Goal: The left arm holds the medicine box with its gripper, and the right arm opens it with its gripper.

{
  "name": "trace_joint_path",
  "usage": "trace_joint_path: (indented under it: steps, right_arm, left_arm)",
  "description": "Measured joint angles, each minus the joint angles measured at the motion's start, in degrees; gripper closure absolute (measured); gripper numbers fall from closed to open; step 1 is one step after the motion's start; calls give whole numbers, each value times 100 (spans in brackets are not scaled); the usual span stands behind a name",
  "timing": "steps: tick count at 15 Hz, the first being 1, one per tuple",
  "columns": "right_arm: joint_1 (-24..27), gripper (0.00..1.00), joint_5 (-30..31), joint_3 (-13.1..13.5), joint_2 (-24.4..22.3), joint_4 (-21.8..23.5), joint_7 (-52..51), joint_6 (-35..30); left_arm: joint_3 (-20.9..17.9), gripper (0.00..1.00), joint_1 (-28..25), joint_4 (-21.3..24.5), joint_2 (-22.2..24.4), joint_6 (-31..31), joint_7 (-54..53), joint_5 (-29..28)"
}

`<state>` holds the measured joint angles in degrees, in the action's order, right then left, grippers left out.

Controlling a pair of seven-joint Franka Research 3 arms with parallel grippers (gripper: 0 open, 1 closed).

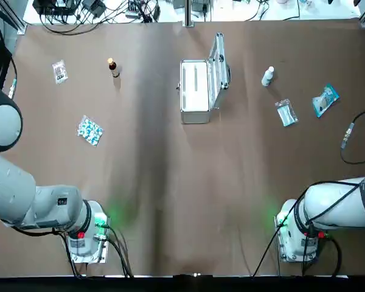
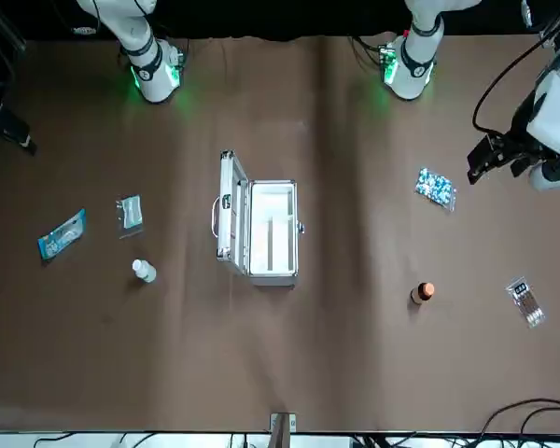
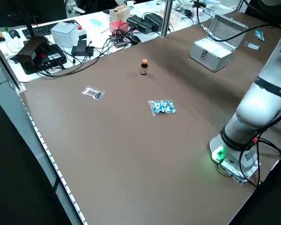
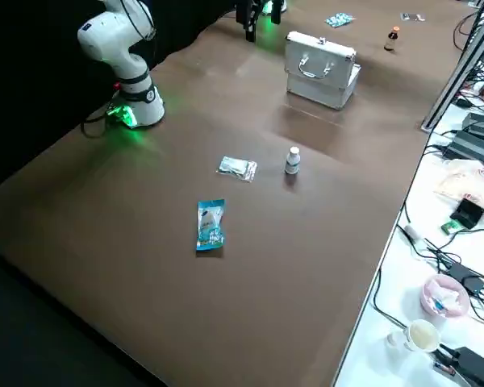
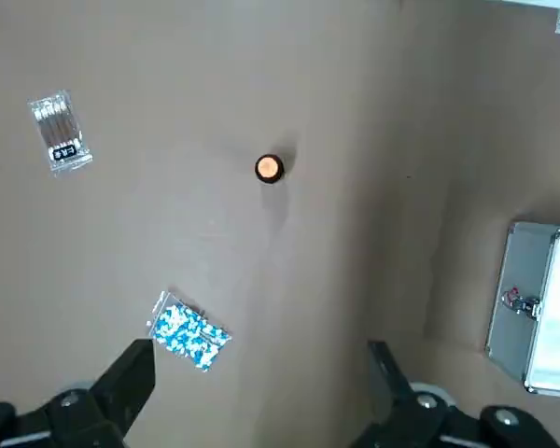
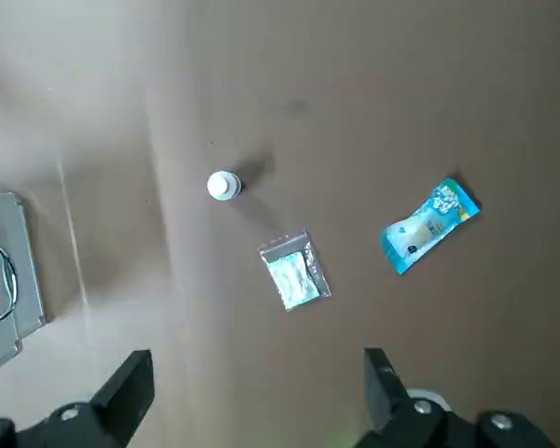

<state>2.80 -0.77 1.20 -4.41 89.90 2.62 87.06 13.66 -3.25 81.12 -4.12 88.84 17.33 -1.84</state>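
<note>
Sitting open on the far middle of the tabletop [image 1: 170,201], the medicine box [image 1: 194,91] is lying with its long axis running away from the robot. Its lid [image 1: 218,64] is standing up along the long side on the robot's right, and the pale inside is facing the ceiling.

The left claw [image 5: 259,359] is hovering high over the robot's left part of the tabletop, fingers spread wide and gripping nothing. The right claw [image 6: 257,369] is doing the same over the robot's right part, wide apart and empty. Neither is touching the box.

To the robot's left of the box, a brown bottle [image 1: 112,67] is standing upright, with a small sachet [image 1: 59,71] beyond it and a blue-and-white pill packet [image 1: 90,130] lying nearer the robot. To the right, a white bottle [image 1: 267,76] is standing, and a clear packet [image 1: 286,112] and a blue pouch [image 1: 325,100] are lying close by it. All are well apart from the box. Between the box and the arm bases, bare tabletop is stretching wide; cables [image 1: 79,15] are crowding the far edge.
</note>
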Motion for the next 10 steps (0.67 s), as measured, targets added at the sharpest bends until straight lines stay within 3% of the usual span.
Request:
trace_joint_path:
  steps: [10]
  right_arm:
    - [1, 1, 0, -2, 0, -10, 0, 4]
  left_arm:
    - [-116, 0, -208, 0, -13, 0, -444, 0]
